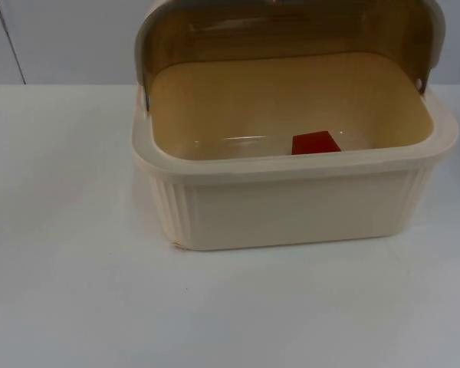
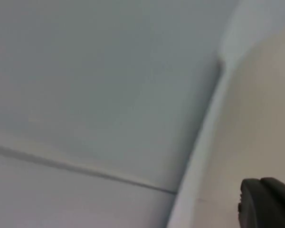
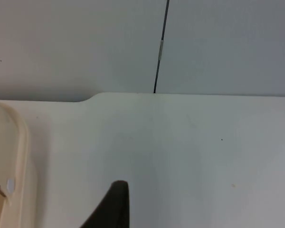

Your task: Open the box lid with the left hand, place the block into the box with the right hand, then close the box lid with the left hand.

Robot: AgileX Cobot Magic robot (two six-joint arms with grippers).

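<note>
Block in the box, lid not yet closed.

The cream box (image 1: 291, 207) stood on the white table (image 1: 77, 291) with its tinted lid (image 1: 291, 31) swung up and back, and the red block (image 1: 316, 142) lay on the box floor near the front wall. Opening and placing looked done; closing the lid remained. The left gripper (image 2: 268, 202) pointed toward the partition wall (image 2: 85, 71); the right gripper (image 3: 111, 204) hovered over bare table beside the box. I could not tell whether either gripper's jaws were apart or together.
</note>
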